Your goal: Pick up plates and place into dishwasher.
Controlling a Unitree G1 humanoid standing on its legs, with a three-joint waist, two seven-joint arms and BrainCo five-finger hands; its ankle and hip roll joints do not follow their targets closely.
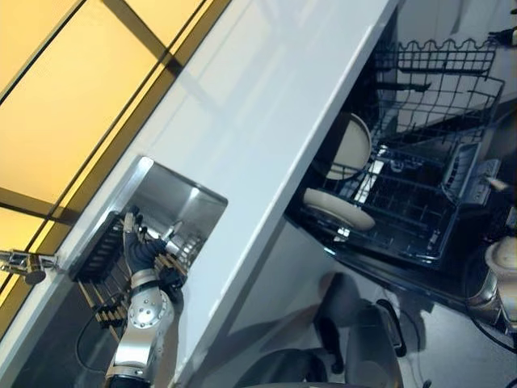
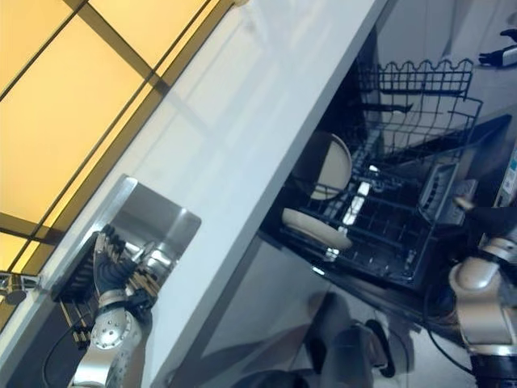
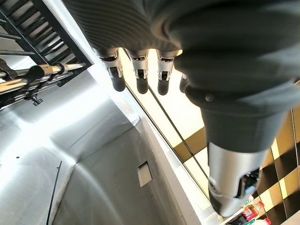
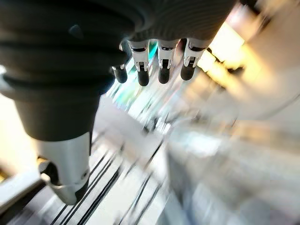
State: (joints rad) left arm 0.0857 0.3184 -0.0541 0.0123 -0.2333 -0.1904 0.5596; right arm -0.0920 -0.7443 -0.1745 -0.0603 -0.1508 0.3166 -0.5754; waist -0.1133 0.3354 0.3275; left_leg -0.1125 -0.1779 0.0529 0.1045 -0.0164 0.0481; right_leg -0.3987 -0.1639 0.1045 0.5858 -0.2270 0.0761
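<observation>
Two cream plates stand in the open dishwasher's lower rack (image 1: 404,218): one upright plate (image 1: 353,145) at the back and one tilted plate (image 1: 339,208) lower down in front of it. My left hand (image 1: 141,250) hovers over the steel sink (image 1: 174,198), open, with straight fingers (image 3: 138,77) holding nothing. Beside it in the sink sits a dark dish rack (image 1: 101,246). My right hand (image 2: 491,220) is off to the right of the dishwasher rack, open and empty, its fingers (image 4: 161,65) straight.
A long white countertop (image 1: 266,105) runs between the sink and the dishwasher. The upper wire rack (image 1: 436,73) is pulled out above the lower one, with a cutlery basket (image 1: 464,170) at its right. A metal fitting (image 1: 16,263) sticks out left of the sink.
</observation>
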